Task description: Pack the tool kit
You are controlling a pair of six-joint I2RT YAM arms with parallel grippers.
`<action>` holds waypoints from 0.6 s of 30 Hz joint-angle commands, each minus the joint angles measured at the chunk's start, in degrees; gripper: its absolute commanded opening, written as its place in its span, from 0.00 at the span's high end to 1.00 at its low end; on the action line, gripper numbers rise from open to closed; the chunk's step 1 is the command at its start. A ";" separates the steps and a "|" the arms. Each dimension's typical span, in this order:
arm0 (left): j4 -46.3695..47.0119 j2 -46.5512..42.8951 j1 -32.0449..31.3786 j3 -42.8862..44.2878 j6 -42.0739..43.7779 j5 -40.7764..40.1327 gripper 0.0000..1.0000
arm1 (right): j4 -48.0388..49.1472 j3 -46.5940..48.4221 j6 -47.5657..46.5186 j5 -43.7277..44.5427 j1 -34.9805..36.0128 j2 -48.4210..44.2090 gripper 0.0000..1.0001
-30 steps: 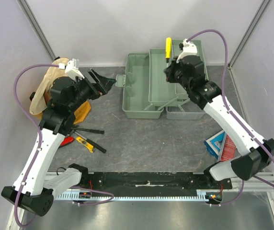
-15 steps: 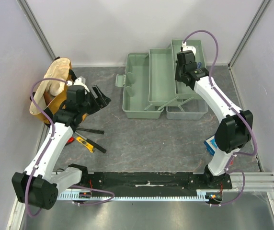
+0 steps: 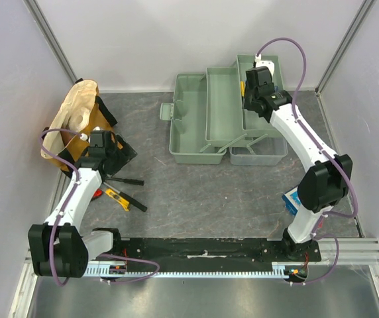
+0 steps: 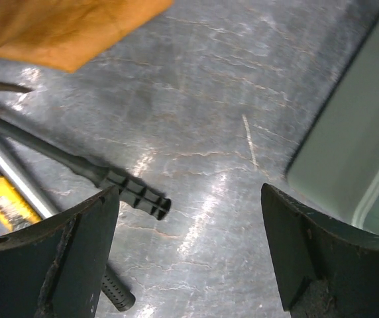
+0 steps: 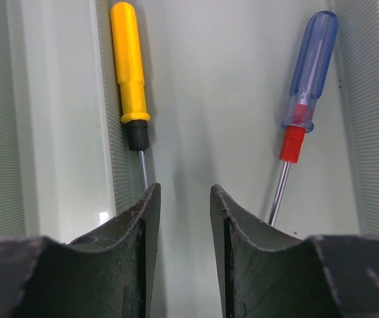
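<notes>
The toolbox [image 3: 222,119] lies open at the back of the table, its trays folded out. In its far right tray [image 5: 242,99] a yellow-handled screwdriver [image 5: 130,73] lies along the left wall and a blue-handled screwdriver [image 5: 307,79] along the right. The right gripper [image 5: 183,218] hovers over that tray between the two, jaws a little apart and holding nothing; this looks like the moment just after a tool is placed. Well left of the toolbox, loose tools wait on the table: a black-handled tool [image 4: 120,185] and a yellow-and-black one [image 3: 120,197]. The left gripper [image 4: 189,258] hangs above them, jaws wide apart and empty. Next it likely needs to descend and straddle the black handle. A mustard cloth bag [image 3: 73,122] sits farther left.
</notes>
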 commanded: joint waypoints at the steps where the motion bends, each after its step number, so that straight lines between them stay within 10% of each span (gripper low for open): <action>1: -0.89 0.27 0.40 -2.39 -5.86 -8.92 0.08 | 0.65 0.56 0.81 -1.50 -0.13 -7.39 0.56; 18: 3.41 9.05 0.57 -5.91 -14.04 -16.41 0.33 | 6.46 -9.29 4.94 -16.19 -0.13 -20.24 0.52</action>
